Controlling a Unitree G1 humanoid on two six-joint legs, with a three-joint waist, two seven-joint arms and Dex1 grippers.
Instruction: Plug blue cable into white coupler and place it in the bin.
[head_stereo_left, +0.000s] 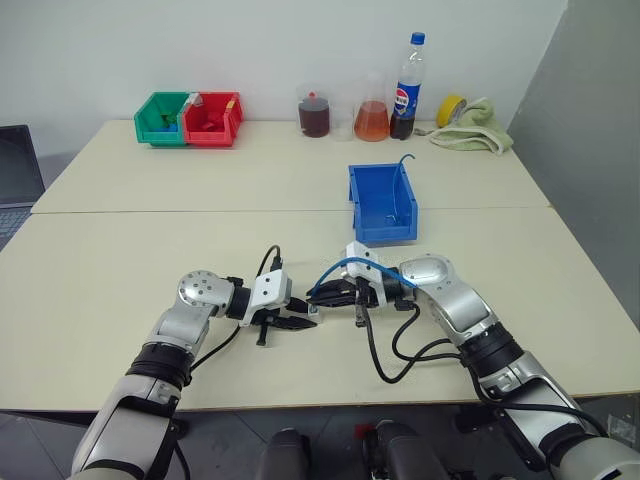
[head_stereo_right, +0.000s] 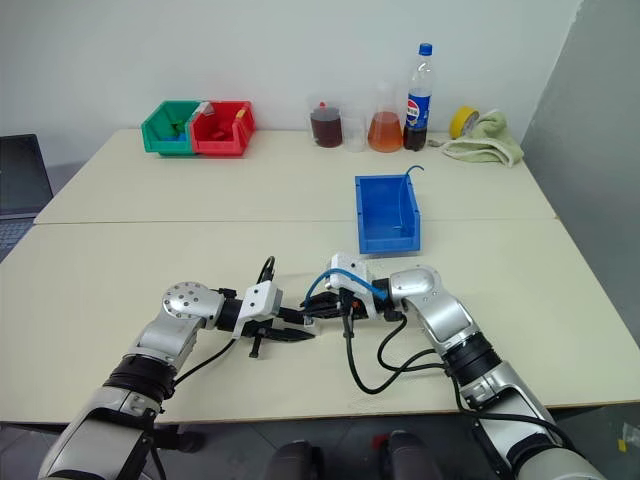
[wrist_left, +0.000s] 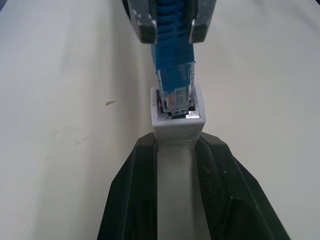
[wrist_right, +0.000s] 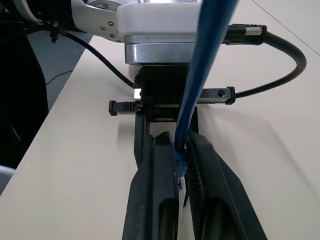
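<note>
My left gripper (wrist_left: 177, 142) is shut on the white coupler (wrist_left: 178, 125), a small boxy block held between its two black fingers just above the table. The blue cable (wrist_left: 173, 70) has its clear plug only at the mouth of the coupler's socket. My right gripper (wrist_right: 181, 145) is shut on the cable just behind the plug, and the cord (head_stereo_left: 345, 265) arcs back over that wrist. The two grippers, left (head_stereo_left: 306, 322) and right (head_stereo_left: 320, 295), meet tip to tip at the table's near middle. The blue bin (head_stereo_left: 381, 205) stands beyond them, apart from both.
A green bin (head_stereo_left: 160, 118) and a red bin (head_stereo_left: 211, 118) stand at the far left. Flasks (head_stereo_left: 371, 120), a cola bottle (head_stereo_left: 406, 85), yellow tape (head_stereo_left: 451, 108) and a towel (head_stereo_left: 475, 128) line the far edge. A black cable (head_stereo_left: 400, 355) loops beside my right arm.
</note>
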